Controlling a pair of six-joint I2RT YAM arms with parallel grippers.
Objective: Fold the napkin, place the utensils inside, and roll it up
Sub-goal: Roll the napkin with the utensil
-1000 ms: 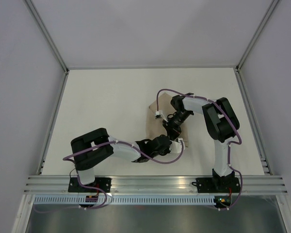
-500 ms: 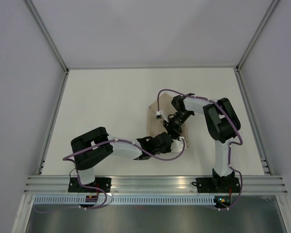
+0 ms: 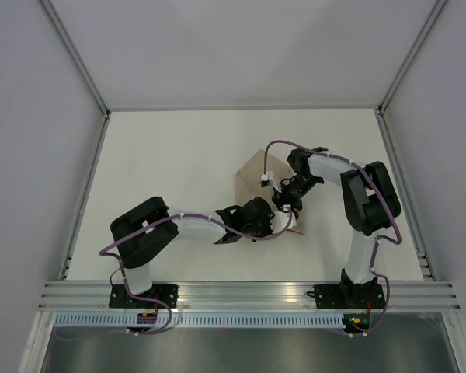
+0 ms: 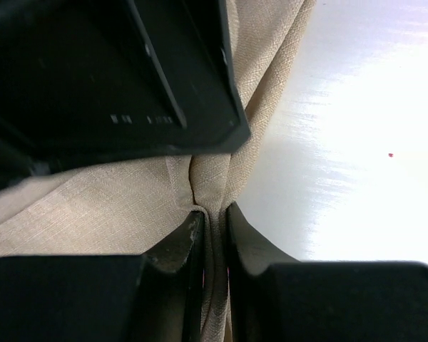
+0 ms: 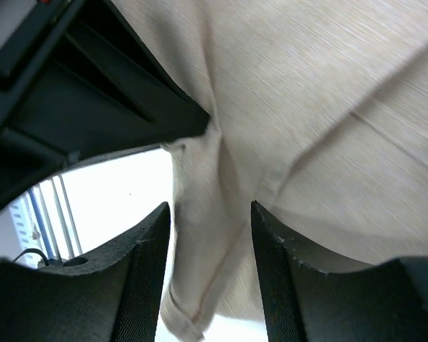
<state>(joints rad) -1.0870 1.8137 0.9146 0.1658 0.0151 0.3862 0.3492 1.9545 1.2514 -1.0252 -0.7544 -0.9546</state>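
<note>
Seemingly you're mid-fold: your left gripper (image 4: 212,221) pinches a pleat of the napkin (image 3: 250,177), your right gripper (image 5: 210,214) stands spread around loose cloth, no fork shows, and rolling looks not yet begun.

White-and-black left arm (image 3: 193,230), matching right arm (image 3: 359,252), looping purple cables (image 3: 283,144), black, seemingly plastic pincer fingers (image 4: 172,249)

napkin (image 3: 251,172) largely beneath left gripper (image 3: 275,223) and right gripper (image 3: 285,208)
</note>
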